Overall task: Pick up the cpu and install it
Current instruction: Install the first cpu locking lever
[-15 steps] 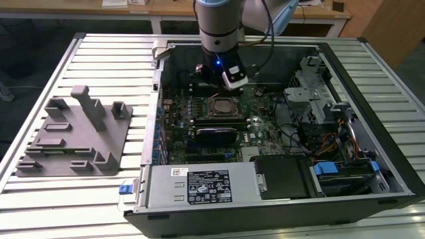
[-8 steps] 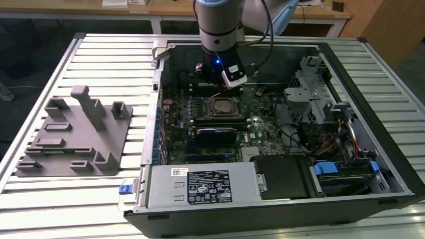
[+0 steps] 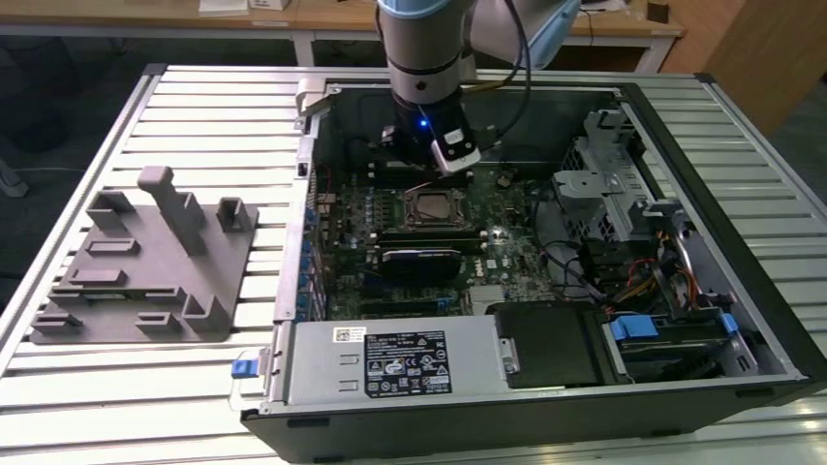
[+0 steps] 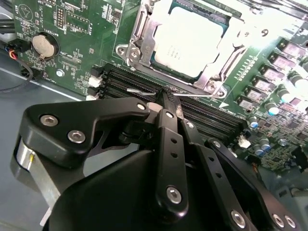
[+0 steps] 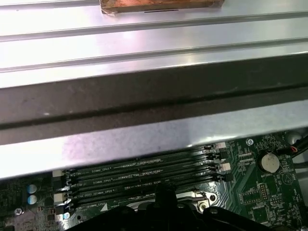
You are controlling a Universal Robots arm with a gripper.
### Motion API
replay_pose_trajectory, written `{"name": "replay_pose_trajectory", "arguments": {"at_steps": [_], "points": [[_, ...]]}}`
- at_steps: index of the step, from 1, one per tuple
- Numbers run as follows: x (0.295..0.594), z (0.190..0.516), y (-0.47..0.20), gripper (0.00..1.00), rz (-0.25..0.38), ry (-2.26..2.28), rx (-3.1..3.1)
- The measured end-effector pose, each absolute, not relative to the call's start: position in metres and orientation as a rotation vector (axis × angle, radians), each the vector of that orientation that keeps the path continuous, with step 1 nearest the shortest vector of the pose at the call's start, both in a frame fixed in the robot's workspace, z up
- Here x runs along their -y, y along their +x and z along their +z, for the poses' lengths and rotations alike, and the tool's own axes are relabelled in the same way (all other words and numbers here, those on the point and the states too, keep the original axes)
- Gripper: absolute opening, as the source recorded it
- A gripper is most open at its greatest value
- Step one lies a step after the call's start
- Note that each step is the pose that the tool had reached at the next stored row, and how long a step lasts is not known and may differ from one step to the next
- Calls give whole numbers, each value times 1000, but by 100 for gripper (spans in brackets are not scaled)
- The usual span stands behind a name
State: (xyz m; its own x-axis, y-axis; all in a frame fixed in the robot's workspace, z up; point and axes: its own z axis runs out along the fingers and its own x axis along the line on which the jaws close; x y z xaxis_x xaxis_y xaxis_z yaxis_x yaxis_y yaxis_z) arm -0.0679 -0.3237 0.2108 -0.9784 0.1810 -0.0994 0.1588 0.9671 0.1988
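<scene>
Arm [image 3: 427, 58]: descends near-vertically from above into the open computer case [image 3: 776, 329], wrist section lit by a small blue light, lower end over the far half of the motherboard [image 3: 517, 252].

Gripper [image 4: 167, 96]: black linkage fingers brought together to a closed tip, nothing seen between them. In the second wrist view the tip sits at the memory slots [image 4: 211, 115], touching or just above the thin metal socket lever [image 4: 192, 94]; which of the two cannot be told. In the first wrist view the tip [image 5: 163, 192] shows at the edge of the same slots [image 5: 144, 175].

Cpu [image 4: 188, 41]: pale silver-grey square, lying flat inside the socket frame [image 4: 139, 43], just beside the memory slots; frame's metal plate surrounds it. In the exterior view it [image 3: 431, 207] lies at the middle of the motherboard, directly below the gripper [image 3: 440, 174].

Coin cell battery [image 4: 44, 44]: on the board, well apart from the socket.

Grey fixture [image 3: 149, 266]: on the slatted table [image 3: 194, 107], near the edge at the exterior view's left, outside the case.

Power supply [image 3: 387, 363]: along the case's near edge.

Drive bay [image 3: 621, 174]: at the case's side on the exterior view's right.
</scene>
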Motion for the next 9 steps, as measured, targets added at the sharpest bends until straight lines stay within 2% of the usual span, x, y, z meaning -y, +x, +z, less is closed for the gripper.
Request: {"name": "replay_pose_trajectory", "arguments": {"at_steps": [9], "points": [[323,209,-68,11,289,258,-2991]]}}
